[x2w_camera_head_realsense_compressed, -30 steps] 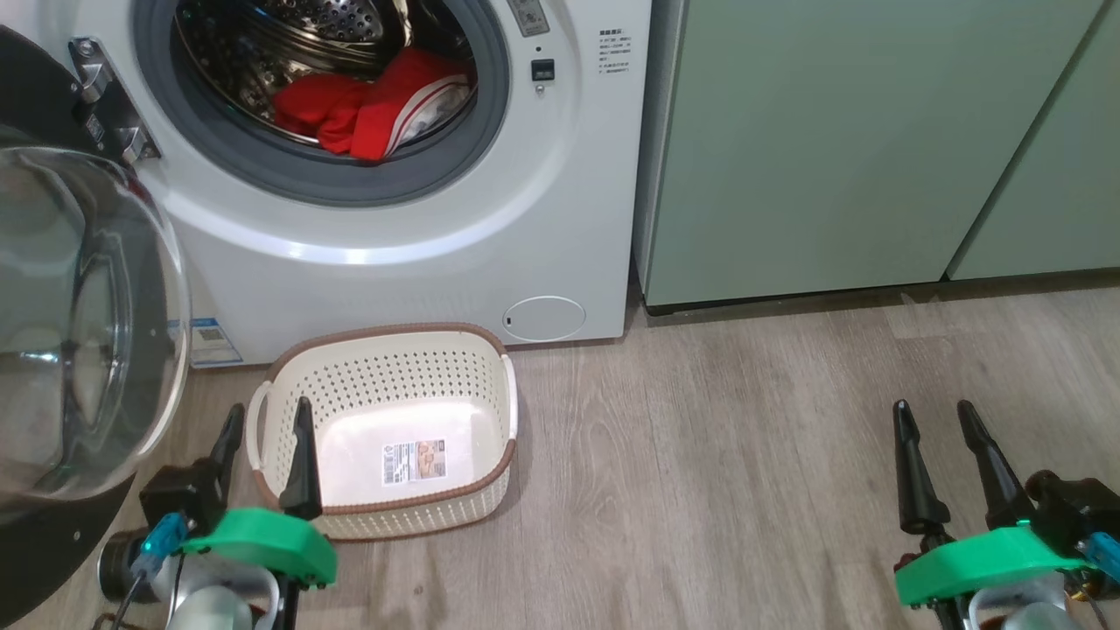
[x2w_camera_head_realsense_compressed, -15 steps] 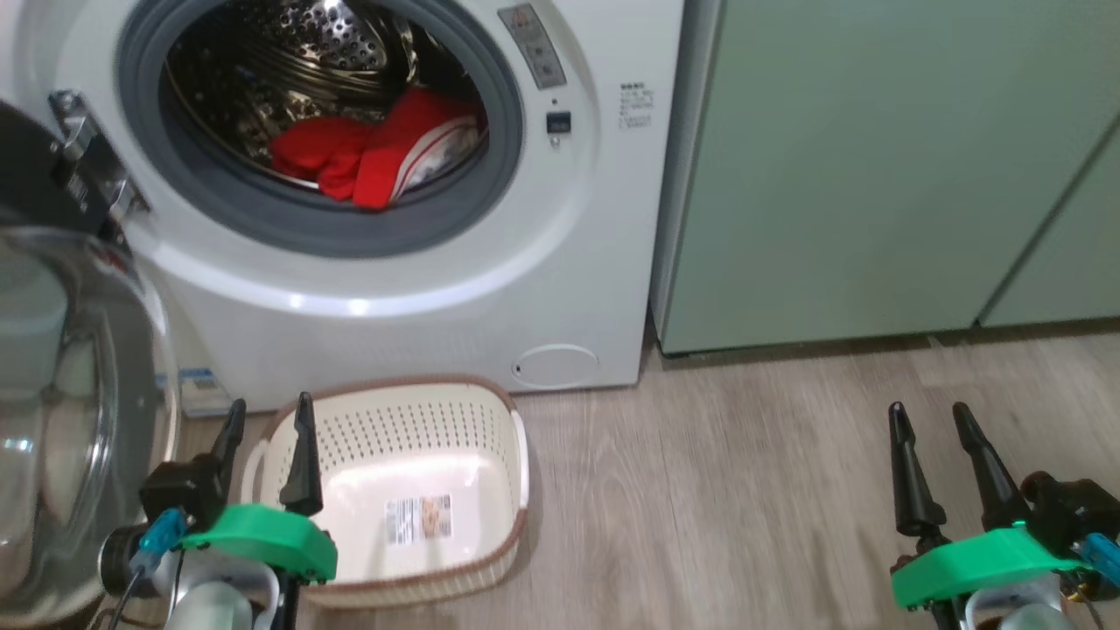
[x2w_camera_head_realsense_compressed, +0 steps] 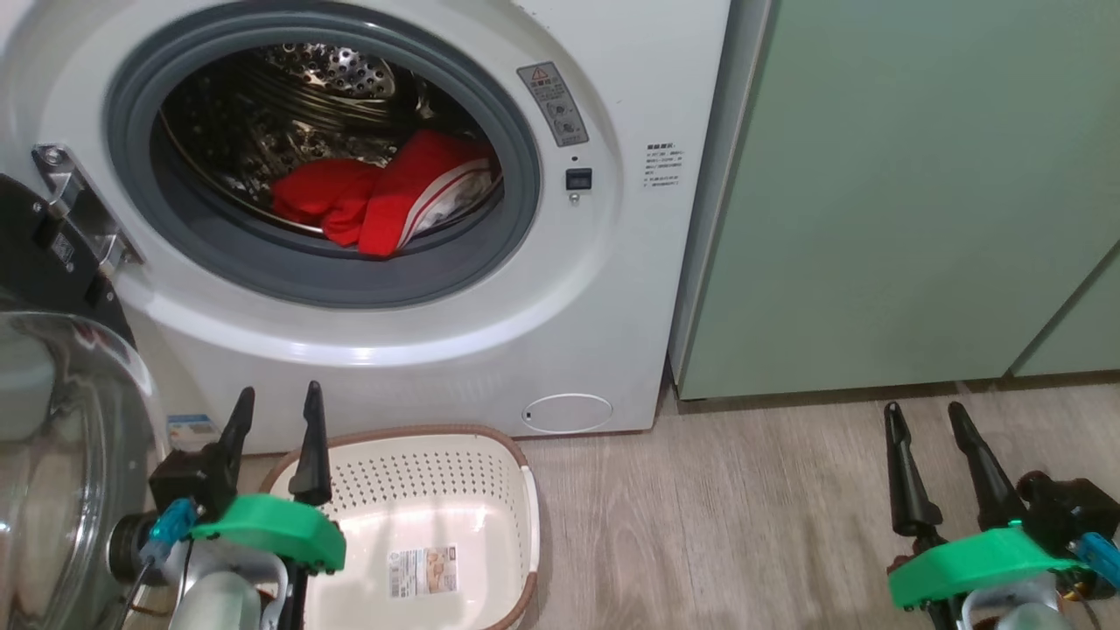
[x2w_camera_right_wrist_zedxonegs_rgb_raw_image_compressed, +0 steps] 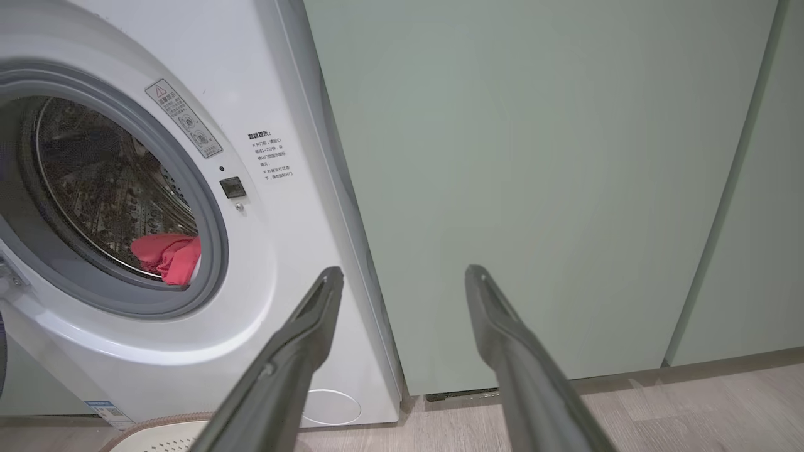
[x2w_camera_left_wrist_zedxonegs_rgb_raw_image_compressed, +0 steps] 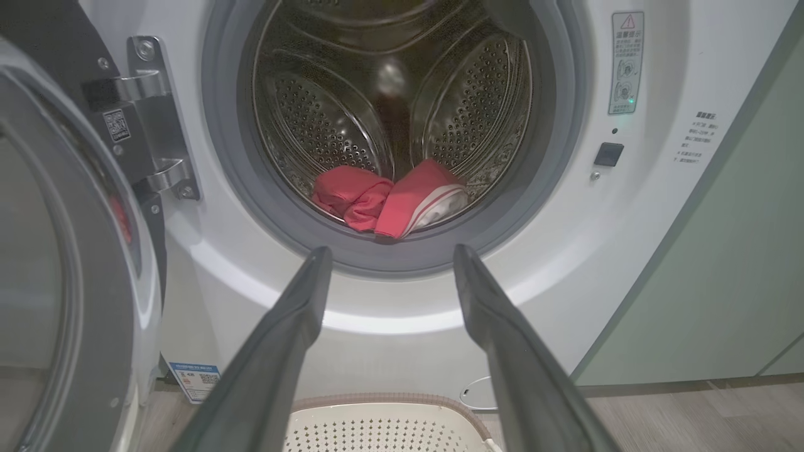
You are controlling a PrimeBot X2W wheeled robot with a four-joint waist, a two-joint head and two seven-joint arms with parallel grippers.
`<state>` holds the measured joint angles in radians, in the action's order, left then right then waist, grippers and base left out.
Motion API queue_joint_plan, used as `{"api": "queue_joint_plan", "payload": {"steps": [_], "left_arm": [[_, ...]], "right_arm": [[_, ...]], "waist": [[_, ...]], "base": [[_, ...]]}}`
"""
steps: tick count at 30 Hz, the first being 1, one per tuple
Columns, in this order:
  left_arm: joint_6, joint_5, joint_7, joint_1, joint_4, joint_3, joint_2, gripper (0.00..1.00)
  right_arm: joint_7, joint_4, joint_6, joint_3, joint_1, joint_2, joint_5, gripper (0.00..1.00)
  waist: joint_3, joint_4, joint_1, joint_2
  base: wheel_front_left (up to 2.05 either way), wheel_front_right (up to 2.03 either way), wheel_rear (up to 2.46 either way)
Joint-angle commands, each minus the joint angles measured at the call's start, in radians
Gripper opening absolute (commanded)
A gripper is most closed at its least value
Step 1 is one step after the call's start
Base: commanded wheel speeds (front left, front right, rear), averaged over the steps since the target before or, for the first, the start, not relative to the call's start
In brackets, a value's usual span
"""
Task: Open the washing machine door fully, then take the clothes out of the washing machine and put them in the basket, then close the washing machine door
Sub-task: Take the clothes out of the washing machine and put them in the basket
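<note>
The washing machine door (x2w_camera_head_realsense_compressed: 52, 455) stands swung open on its hinge (x2w_camera_head_realsense_compressed: 74, 210) at the left side of the washing machine (x2w_camera_head_realsense_compressed: 560, 289), with its glass bowl bulging outward. The opening is unobstructed.

The clothes (x2w_camera_head_realsense_compressed: 376, 197) are a red heap with a strip of white trim showing. They lie at the bottom of the drum (x2w_camera_head_realsense_compressed: 262, 114), toward its front edge and just behind the grey gasket (x2w_camera_head_realsense_compressed: 332, 280).

The basket (x2w_camera_head_realsense_compressed: 490, 490) sits on the floor (x2w_camera_head_realsense_compressed: 744, 525) at the foot of the machine, below the opening. It holds nothing but the label sticker on its base.

Left gripper (x2w_camera_head_realsense_compressed: 280, 389): fingers spread wide, nothing between them. It is raised over the basket's left rim, and its wrist view looks straight into the drum.

Right gripper (x2w_camera_head_realsense_compressed: 923, 407): fingers likewise apart and empty. It is over the floor before the pale green cabinets (x2w_camera_head_realsense_compressed: 875, 219), well apart from the machine.
</note>
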<state>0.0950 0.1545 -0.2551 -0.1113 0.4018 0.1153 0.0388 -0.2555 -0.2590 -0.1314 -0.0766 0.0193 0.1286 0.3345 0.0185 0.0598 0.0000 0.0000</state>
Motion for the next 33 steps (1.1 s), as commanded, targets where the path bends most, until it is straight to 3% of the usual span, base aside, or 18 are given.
{"api": "queue_joint_plan", "payload": {"steps": [1, 12, 22, 33], "left_arm": [[-0.007, 0.009, -0.007, -0.034, -0.028, 0.024, 0.011, 1.0], [-0.019, 0.004, -0.007, -0.075, 0.067, -0.02, 0.011, 1.0], [-0.008, -0.019, 0.005, -0.301, 0.259, -0.06, 0.034, 1.0], [-0.008, -0.014, 0.235, -0.719, 0.488, -0.084, 0.097, 1.0]], "right_arm": [[-0.006, 0.027, 0.001, -0.021, 0.029, 0.007, 0.002, 1.0], [-0.006, 0.025, 0.001, -0.038, 0.041, 0.014, 0.005, 1.0], [-0.006, 0.029, 0.001, -0.049, 0.079, 0.017, 0.013, 1.0], [-0.006, 0.041, 0.001, -0.054, 0.184, -0.002, 0.023, 1.0]], "waist": [[0.001, 0.001, 0.0, 0.0], [-0.025, 0.012, 0.0, 0.0], [-0.136, 0.046, 0.0, 0.0], [-0.328, 0.118, 0.0, 0.0]], "base": [[0.0, 0.0, 0.0], [0.0, 0.0, 0.0], [0.0, 0.0, 0.0], [0.0, 0.0, 0.0]]}}
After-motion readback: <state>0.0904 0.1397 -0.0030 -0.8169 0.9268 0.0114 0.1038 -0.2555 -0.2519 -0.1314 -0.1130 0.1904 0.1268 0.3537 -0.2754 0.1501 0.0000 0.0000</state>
